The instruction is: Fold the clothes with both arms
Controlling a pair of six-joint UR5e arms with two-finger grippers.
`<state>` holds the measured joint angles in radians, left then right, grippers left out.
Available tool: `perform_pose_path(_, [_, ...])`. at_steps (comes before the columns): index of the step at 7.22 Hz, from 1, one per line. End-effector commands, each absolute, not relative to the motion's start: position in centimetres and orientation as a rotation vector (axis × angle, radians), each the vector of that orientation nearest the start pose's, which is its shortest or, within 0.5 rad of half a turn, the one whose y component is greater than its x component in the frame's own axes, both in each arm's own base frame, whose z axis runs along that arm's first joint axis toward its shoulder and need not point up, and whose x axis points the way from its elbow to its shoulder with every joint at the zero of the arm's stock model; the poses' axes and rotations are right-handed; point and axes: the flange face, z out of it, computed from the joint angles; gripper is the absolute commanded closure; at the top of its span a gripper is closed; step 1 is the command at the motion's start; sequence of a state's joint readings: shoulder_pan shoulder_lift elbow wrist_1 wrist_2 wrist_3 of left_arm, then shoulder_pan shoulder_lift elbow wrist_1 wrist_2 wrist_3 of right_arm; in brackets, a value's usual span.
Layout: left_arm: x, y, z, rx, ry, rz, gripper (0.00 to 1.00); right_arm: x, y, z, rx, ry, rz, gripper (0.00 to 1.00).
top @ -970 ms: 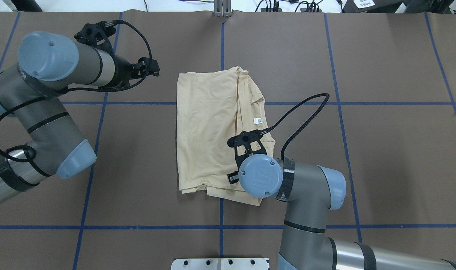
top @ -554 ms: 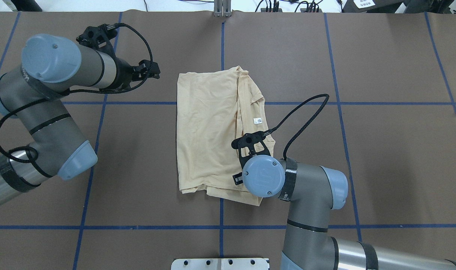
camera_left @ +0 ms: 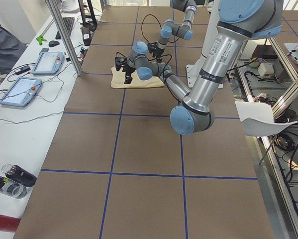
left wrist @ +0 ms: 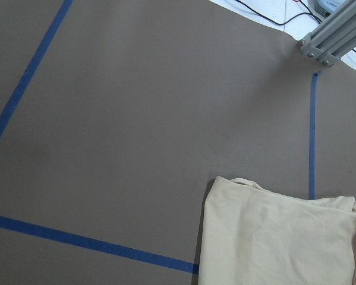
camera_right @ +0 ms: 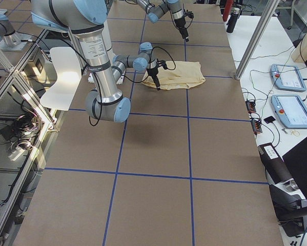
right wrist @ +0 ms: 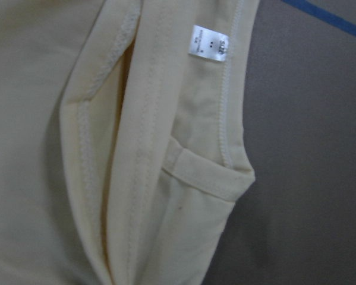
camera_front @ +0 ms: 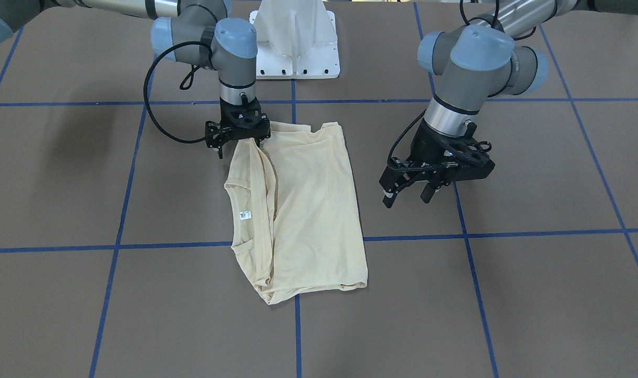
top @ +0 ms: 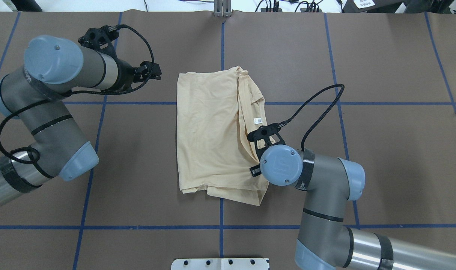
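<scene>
Spreading out on all sides of the T-shirt (top: 209, 131), the brown table (top: 363, 56) carries a grid of blue tape lines (top: 137, 103), one running under the shirt's middle. The white pedestal base (camera_front: 296, 42) sits beyond the T-shirt's robot-side end.

Left arm (top: 51, 75) stands well off the T-shirt's plain long edge. Right arm (top: 318, 180) reaches in from the collar side, w/ its wrist over the T-shirt's robot-side corner.

The T-shirt itself lies flat at mid-table, folded lengthwise into a tall rectangle, plain cream-yellow side up (no print showing). Its layered collar edge faces the right arm.

Left gripper (camera_front: 406, 198) hangs off the plain edge, clear of the fabric, fingers spread apart w/ nothing between them. Its wrist cam sees only one T-shirt corner low in view.

Right gripper (camera_front: 239, 147) sits at the collar-side corner nearest the base. Its two fingers (camera_front: 218, 152) look parted, approx straddling the fabric edge. Whether they touch the cloth can't be told, since the wrist hides them from overhead.

The neck label (right wrist: 208, 43), small and white, lies inside the collar and shows near the top of the right wrist cam.
</scene>
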<state>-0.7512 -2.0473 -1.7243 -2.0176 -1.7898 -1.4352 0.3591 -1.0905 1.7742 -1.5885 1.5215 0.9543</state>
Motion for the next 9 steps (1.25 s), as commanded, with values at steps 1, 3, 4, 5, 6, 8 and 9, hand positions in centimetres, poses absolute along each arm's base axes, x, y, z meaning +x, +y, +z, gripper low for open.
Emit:
perform_pose_path(1, [40.2,-51.6,26.7,0.275,1.066,-0.43,0.0,-50.6,-36.7,33.8,0.356,-0.534,-0.276,0.0])
perform_pose_path(3, [40.1,-51.7,26.9,0.278,1.062,-0.426,0.0,-49.5,-37.6,32.3,0.38,-0.565,-0.253,0.0])
perform_pose_path(4, [40.2,-51.6,26.9,0.277,1.062,-0.425,0.0,-48.8,-39.7,28.7,0.383,-0.632,-0.228,0.0])
perform_pose_path(5, [40.1,-51.7,26.8,0.278,1.063,-0.426,0.0,-48.6,-41.4,25.3,0.419,-0.671,-0.202,0.0])
perform_pose_path(6, [40.2,-51.6,26.9,0.277,1.062,-0.425,0.0,-50.5,-42.7,23.5,0.427,-0.679,-0.187,0.0])
perform_pose_path(8, [40.1,-51.7,27.0,0.279,1.06,-0.424,0.0,-57.0,-46.3,23.2,0.464,-0.741,-0.169,0.0])
perform_pose_path(9, [40.1,-51.7,27.0,0.28,1.059,-0.421,0.0,-58.2,-47.0,24.6,0.473,-0.748,-0.166,0.0])
